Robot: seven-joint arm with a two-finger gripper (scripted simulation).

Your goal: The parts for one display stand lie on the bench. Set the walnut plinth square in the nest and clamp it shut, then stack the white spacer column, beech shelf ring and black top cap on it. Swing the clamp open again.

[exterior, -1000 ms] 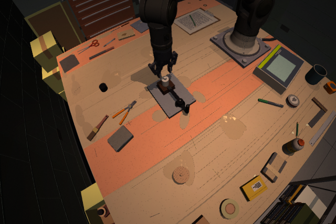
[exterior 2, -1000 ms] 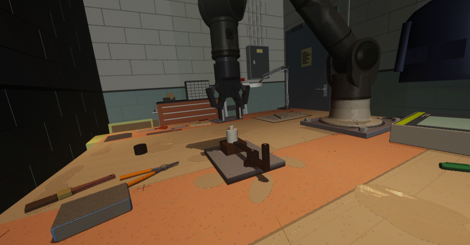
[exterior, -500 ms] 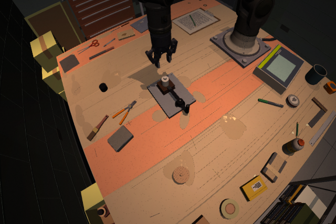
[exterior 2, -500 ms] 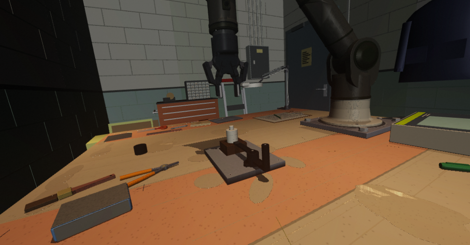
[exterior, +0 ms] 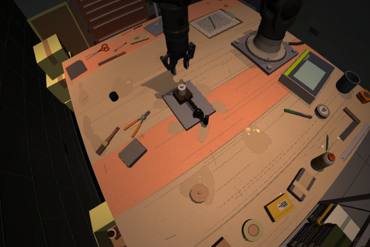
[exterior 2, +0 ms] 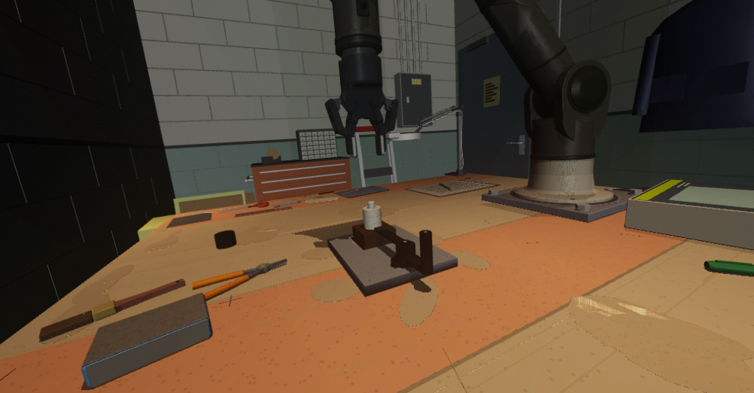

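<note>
The white spacer column (exterior: 181, 89) (exterior 2: 371, 215) stands upright on the walnut plinth (exterior: 180, 97) (exterior 2: 368, 234), which sits in the nest on the grey base plate (exterior: 188, 104) (exterior 2: 390, 261) with the dark clamp arm (exterior: 191, 106) (exterior 2: 402, 246) lying against it. The black top cap (exterior: 113, 96) (exterior 2: 225, 239) rests on the bench to the left. The beech shelf ring (exterior: 199, 193) lies far off on the near side of the bench. My gripper (exterior: 178, 63) (exterior 2: 363, 138) hangs well above the column, open and empty.
Behind the fixture a drawer cabinet (exterior: 109, 3) (exterior 2: 301, 178) and a clipboard (exterior: 215, 22) stand by the far edge, and the arm's base (exterior: 264, 47) (exterior 2: 560, 192) rises to the right. Pliers (exterior: 137, 123) (exterior 2: 240, 275), a brush (exterior: 107, 141) and a sanding block (exterior: 132, 152) (exterior 2: 147, 336) lie left of the plate.
</note>
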